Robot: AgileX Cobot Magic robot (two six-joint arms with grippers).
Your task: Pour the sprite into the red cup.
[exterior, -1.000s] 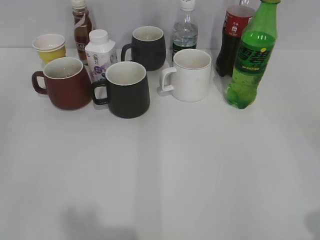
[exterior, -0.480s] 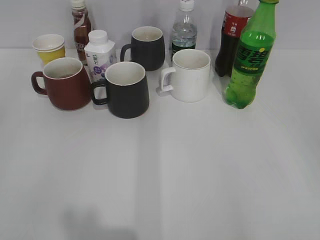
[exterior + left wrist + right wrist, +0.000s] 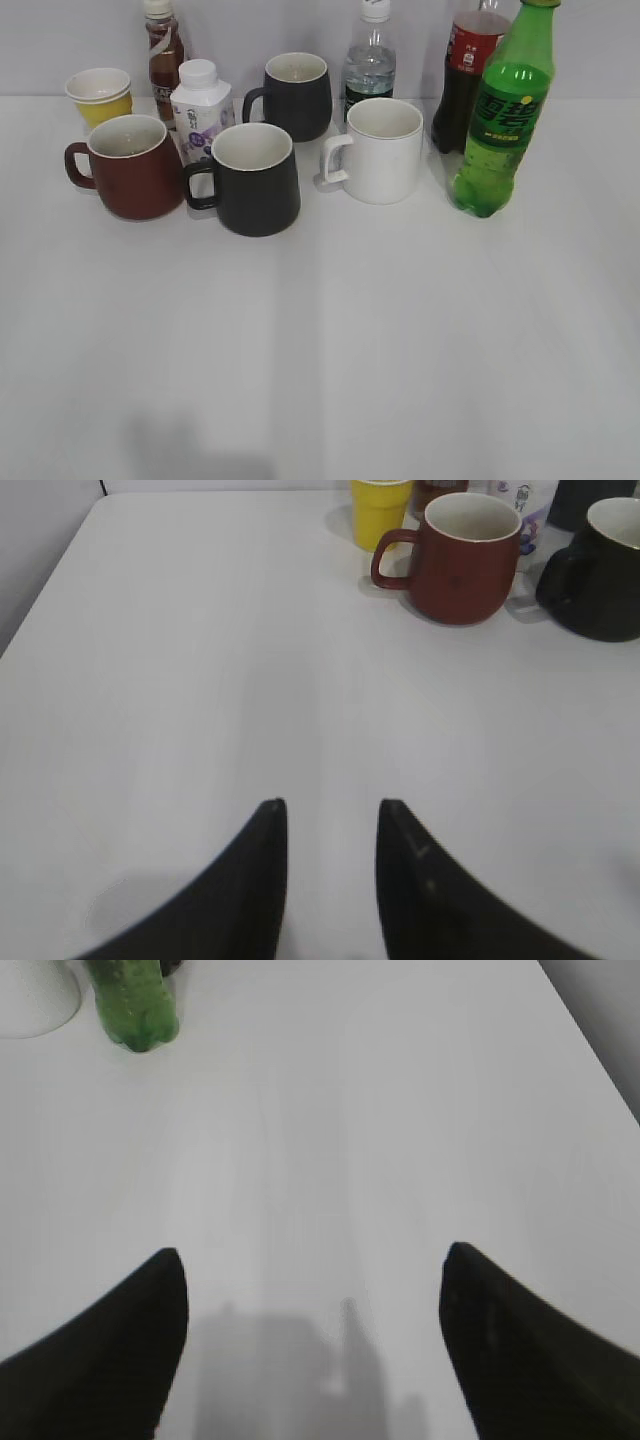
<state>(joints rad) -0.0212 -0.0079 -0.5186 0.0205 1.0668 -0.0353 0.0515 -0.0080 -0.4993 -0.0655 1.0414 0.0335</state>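
The sprite (image 3: 503, 110), a tall green bottle with a green cap, stands upright at the back right of the table; its base shows at the top left of the right wrist view (image 3: 132, 1005). The red cup (image 3: 130, 166), a dark red mug with handle to the left, stands at the back left, and shows in the left wrist view (image 3: 462, 558). My left gripper (image 3: 330, 810) is open and empty, well short of the red cup. My right gripper (image 3: 315, 1255) is wide open and empty, well short of the sprite. Neither gripper shows in the exterior view.
A black mug (image 3: 252, 178), a second black mug (image 3: 294, 95), a white mug (image 3: 378, 149), a yellow paper cup (image 3: 99, 95), a white milk carton (image 3: 200, 108), a brown tea bottle (image 3: 163, 50), a clear water bottle (image 3: 369, 62) and a cola bottle (image 3: 462, 70) crowd the back.
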